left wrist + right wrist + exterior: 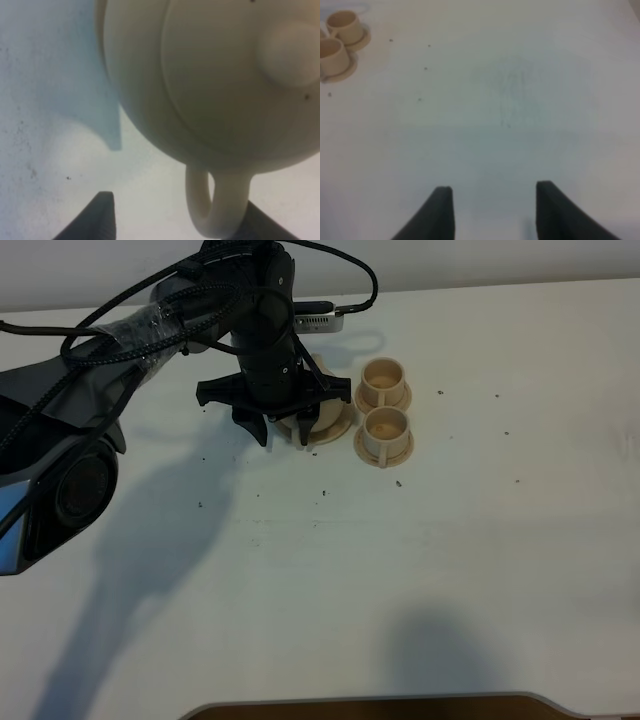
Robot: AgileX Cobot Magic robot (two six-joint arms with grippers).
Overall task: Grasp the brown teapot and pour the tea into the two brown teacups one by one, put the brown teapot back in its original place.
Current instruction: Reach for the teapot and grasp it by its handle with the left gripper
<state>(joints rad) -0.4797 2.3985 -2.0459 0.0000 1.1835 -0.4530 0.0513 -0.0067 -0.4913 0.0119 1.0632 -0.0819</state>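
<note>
Your left hand stands wide apart, either side of the handle of the brown teapot, gripping nothing. The teapot sits on its saucer beside the two brown teacups. Treat the grasp and both pours as outstanding.

From up high we're looking steeply down on the white table, with the whole work area in frame. On the left wrist we're right up against the brown teapot, its lid and handle filling the view. The right wrist sits well back, looking across the tabletop, and catches the two brown teacups at its edge, the same cups we see from above.
</note>
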